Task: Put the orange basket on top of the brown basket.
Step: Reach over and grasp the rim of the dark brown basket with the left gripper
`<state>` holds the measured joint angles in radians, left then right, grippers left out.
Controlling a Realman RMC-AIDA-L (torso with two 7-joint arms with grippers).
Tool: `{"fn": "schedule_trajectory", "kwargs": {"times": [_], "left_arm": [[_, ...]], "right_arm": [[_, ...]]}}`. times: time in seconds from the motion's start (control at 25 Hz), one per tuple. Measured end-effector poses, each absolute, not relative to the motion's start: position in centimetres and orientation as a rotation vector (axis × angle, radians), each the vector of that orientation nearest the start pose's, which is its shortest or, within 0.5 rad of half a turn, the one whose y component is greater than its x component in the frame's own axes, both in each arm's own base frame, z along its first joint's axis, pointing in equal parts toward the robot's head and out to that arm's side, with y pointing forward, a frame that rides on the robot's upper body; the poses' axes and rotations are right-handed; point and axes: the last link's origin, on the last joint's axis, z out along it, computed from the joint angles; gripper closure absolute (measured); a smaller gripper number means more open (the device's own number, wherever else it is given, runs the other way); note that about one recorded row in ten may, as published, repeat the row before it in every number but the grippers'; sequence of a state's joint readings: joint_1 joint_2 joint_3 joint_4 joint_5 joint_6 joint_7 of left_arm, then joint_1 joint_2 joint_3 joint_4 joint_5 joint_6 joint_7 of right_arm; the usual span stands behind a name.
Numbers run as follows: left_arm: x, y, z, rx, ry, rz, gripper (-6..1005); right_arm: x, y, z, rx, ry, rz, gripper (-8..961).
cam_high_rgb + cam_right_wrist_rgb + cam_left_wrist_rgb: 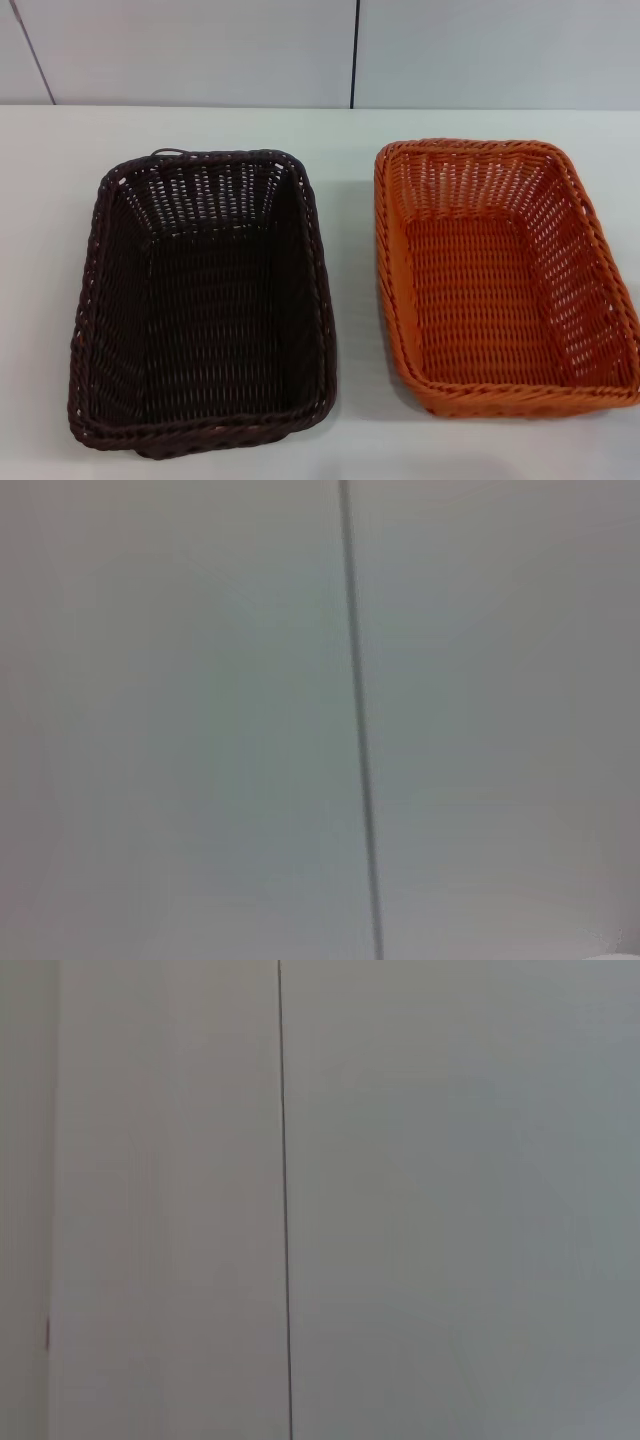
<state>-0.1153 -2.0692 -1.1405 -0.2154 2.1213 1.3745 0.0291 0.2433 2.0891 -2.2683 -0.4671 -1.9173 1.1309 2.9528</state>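
Observation:
The brown basket (205, 300) stands on the white table at the left in the head view, empty, its long side running front to back. The orange basket (500, 275) stands beside it at the right, also empty, with a gap of bare table between them. Neither gripper shows in any view. Both wrist views show only a pale wall panel with a dark vertical seam.
The white table (350, 200) runs to a grey panelled wall (200, 50) at the back. A dark seam (353, 50) divides the wall panels. The orange basket's right rim reaches the head view's right edge.

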Motion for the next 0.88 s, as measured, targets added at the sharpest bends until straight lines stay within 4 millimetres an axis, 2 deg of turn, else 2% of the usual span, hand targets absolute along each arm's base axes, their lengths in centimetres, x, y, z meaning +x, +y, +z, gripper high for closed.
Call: {"fn": "schedule_trajectory", "kwargs": {"times": [0.4, 0.52, 0.64, 0.88], "left_arm": [[-42.1, 21.3, 6.7, -0.995, -0.549, -0.452, 289], [-40.4, 22.5, 5.7, -1.104, -0.513, -0.523, 290], [-40.0, 22.9, 5.9, -1.128, -0.501, -0.543, 291], [-37.7, 25.0, 7.9, -1.292, -0.589, -0.611, 297]], "right_arm": [[36.0, 28.2, 0.0, -1.175, 0.697, 0.571, 216], [35.4, 28.5, 0.0, -1.177, 0.688, 0.594, 216], [35.2, 28.7, 0.0, -1.177, 0.685, 0.601, 216], [35.6, 28.5, 0.3, -1.154, 0.693, 0.595, 216]]}}
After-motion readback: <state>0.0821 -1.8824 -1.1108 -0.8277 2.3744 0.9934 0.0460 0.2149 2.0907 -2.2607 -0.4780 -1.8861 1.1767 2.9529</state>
